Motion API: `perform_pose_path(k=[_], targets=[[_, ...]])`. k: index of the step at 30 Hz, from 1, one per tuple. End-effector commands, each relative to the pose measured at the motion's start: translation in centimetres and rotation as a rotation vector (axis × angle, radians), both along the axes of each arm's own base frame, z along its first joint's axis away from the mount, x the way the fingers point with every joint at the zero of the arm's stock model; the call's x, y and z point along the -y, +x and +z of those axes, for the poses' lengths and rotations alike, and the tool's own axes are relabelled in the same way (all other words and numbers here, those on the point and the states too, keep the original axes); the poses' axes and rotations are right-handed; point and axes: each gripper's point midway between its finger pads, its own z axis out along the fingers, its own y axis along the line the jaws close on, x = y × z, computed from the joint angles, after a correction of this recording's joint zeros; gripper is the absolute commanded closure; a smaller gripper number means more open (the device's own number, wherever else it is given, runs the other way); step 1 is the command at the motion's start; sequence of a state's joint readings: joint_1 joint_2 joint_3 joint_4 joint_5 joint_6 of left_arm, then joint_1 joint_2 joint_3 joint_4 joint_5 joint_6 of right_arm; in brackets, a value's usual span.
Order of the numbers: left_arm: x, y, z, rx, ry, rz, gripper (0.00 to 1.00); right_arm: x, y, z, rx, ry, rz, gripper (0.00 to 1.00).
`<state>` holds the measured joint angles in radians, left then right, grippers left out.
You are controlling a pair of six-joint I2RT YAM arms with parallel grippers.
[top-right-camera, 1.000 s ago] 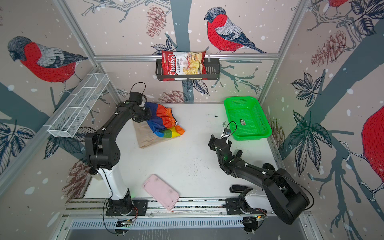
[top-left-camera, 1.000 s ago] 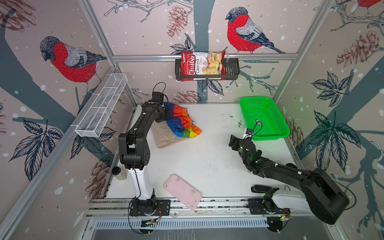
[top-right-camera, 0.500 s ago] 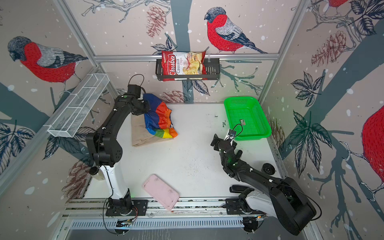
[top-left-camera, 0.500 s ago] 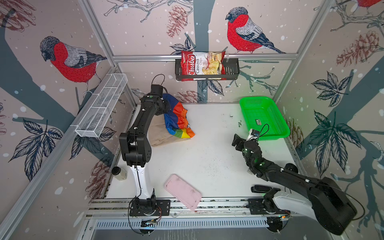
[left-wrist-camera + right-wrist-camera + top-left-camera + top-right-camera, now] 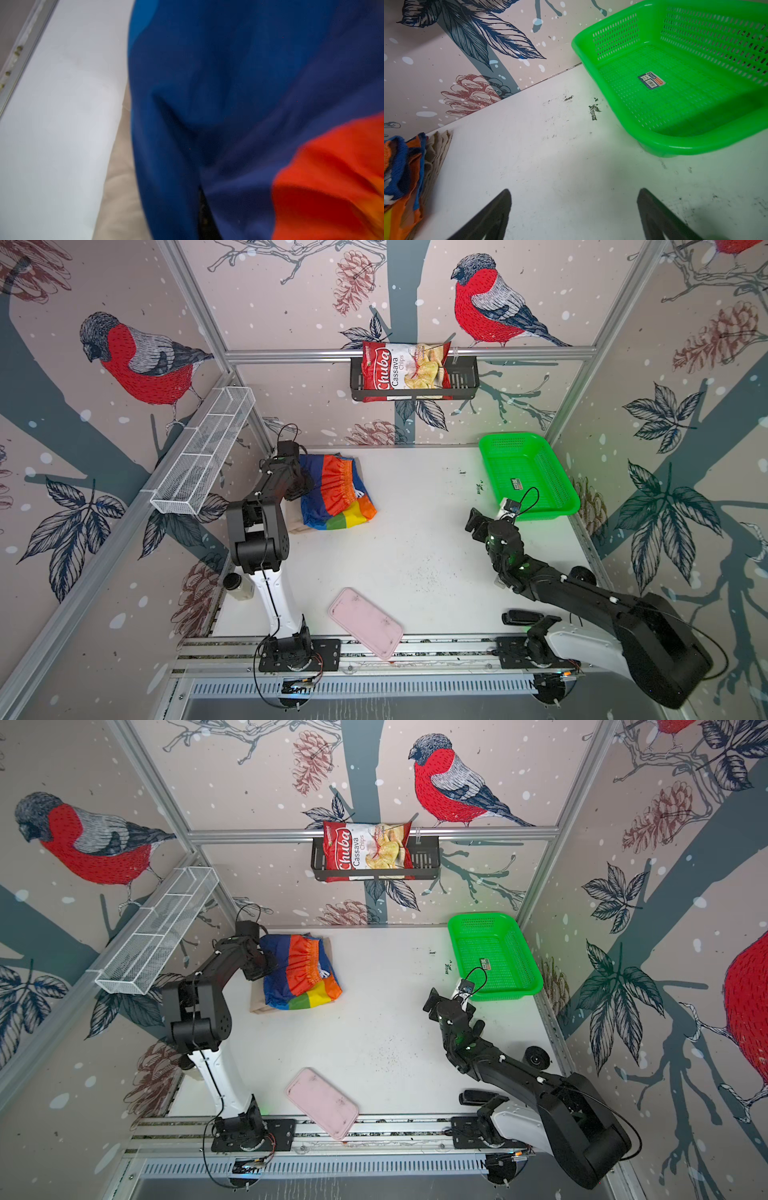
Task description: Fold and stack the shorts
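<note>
1. Shiny rainbow-striped drawstring shorts [image 5: 332,493] lie on top of plain beige cloth shorts [image 5: 296,524], well apart from the green plastic mesh basket [image 5: 490,448], across the white table [image 5: 415,551] from it. They're stacked, prob. to make one pile.
2. L hand [image 5: 305,485] sits at the striped pair's edge farthest from the basket. Wrist view is mostly blue cloth w/ fingers hidden, so can't tell if it's open or gripping. My guess: it's letting go after laying the pair down.
3. R hand [image 5: 574,197] hovers just beside the basket's near corner over bare table, jaws wide, holding nothing. Parked out of the way, I'd judge.
4. Vs 1 s ago: striped pair was bunched & hanging from L hand w/ much beige showing. Now it's flatter & covers most of the beige. R hand is approx. same spot.
</note>
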<state>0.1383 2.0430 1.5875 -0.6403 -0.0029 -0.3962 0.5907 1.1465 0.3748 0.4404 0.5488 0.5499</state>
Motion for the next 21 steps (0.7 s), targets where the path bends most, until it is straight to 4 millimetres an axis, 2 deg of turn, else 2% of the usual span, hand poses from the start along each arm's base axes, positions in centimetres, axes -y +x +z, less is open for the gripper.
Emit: perform_pose_path(k=[1, 4, 7, 9, 14, 15, 18, 20, 21], targets=[[-0.1, 0.5, -1.8, -0.009, -0.031, 0.017, 0.48, 0.7, -0.1, 0.1, 0.014, 0.021, -0.029, 0.05], [0.0, 0.2, -2.6, -0.039, -0.041, 0.03, 0.37, 1.0, -0.3, 0.1, 0.017, 0.029, -0.035, 0.04], [-0.1, -0.2, -1.9, -0.051, -0.041, 0.046, 0.33, 1.1, -0.3, 0.1, 0.018, 0.037, -0.031, 0.04], [-0.2, -0.5, -0.5, -0.032, -0.032, 0.058, 0.32, 1.1, -0.2, 0.1, 0.017, 0.042, -0.027, 0.03], [-1.2, -2.3, 4.7, 0.044, 0.033, 0.102, 0.31, 0.2, -0.1, 0.1, 0.018, 0.071, 0.014, 0.03], [-1.2, -2.8, 5.7, 0.058, 0.044, 0.104, 0.32, 0.1, -0.1, 0.0, 0.019, 0.077, 0.017, 0.03], [-1.0, -4.2, 8.0, 0.101, 0.046, 0.103, 0.46, -0.4, 0.1, -0.2, 0.011, 0.084, 0.035, 0.03], [-0.2, -4.8, 8.8, 0.135, 0.013, 0.08, 0.62, -1.1, 0.2, -0.2, 0.01, 0.087, 0.074, 0.17], [0.5, -5.1, 8.6, 0.144, -0.015, 0.069, 0.71, -1.6, 0.2, -0.2, 0.013, 0.095, 0.1, 0.32]])
